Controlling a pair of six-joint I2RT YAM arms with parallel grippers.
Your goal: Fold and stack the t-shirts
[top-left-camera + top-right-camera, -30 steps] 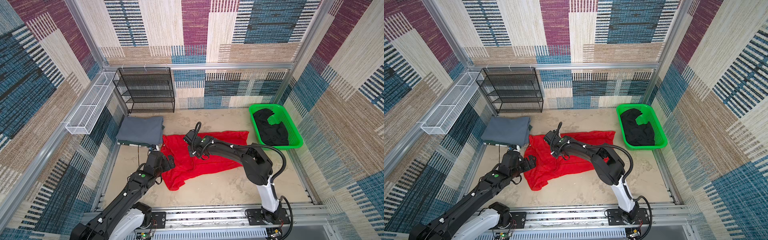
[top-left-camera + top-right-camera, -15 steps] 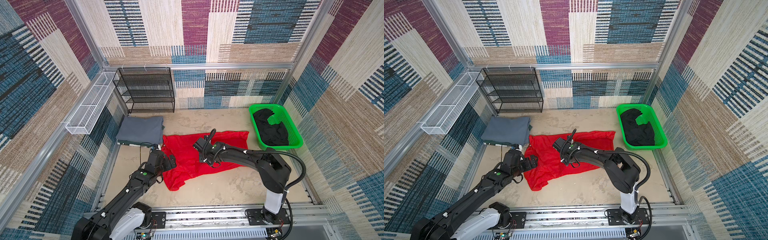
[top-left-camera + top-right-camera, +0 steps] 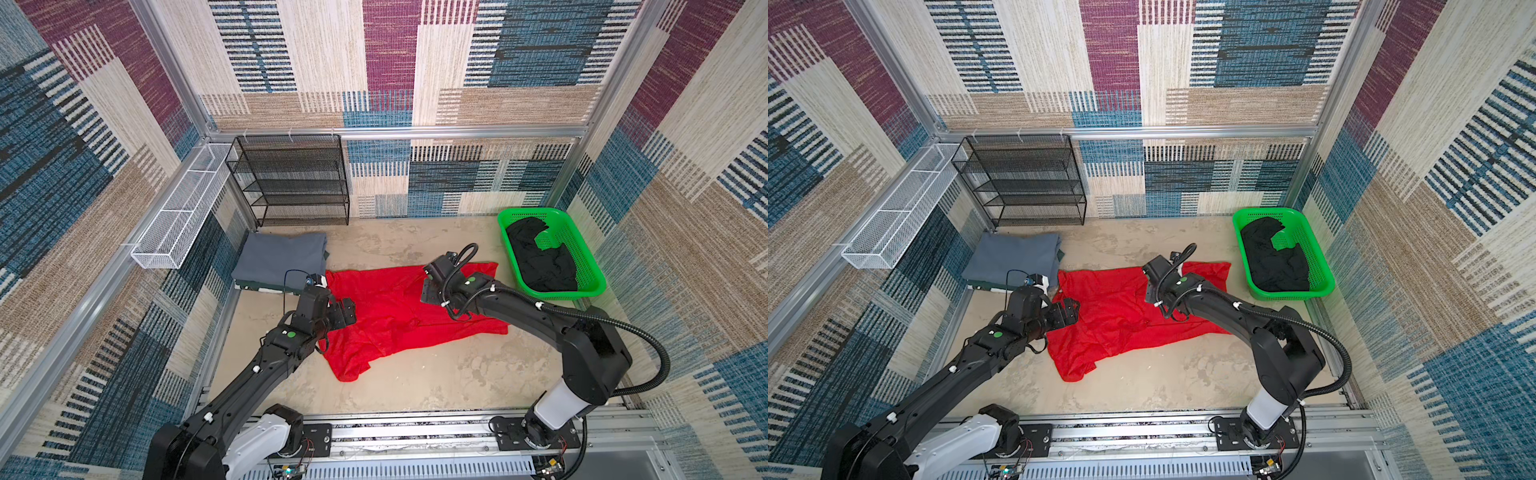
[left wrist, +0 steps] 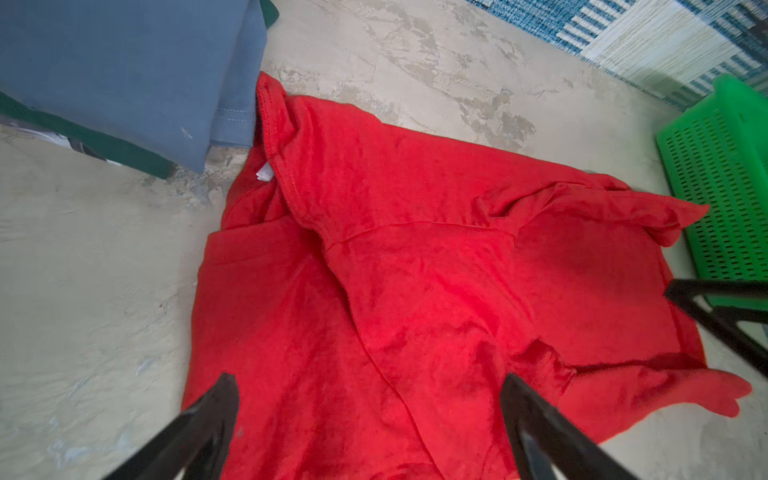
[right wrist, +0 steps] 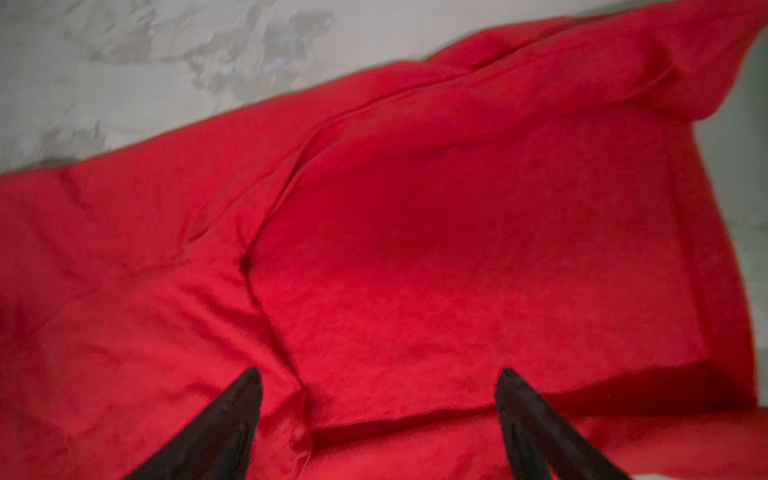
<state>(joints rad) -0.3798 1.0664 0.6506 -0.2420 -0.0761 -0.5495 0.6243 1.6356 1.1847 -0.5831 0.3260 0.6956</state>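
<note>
Red t-shirt (image 3: 395, 316) lies rumpled, one side folded over. Left gripper (image 4: 369, 380) and right gripper (image 5: 380, 374) both gape wide above it, empty.

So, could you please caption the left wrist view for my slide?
Open left gripper above the rumpled red shirt, flanked by the folded grey shirt and the green basket.

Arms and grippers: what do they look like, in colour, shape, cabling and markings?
Both arms, left arm and right arm, are black with a white base link and a green dot near the wrist. A ribbed black hose runs along the right one. The left gripper and right gripper have black, tapered jaws.
</note>
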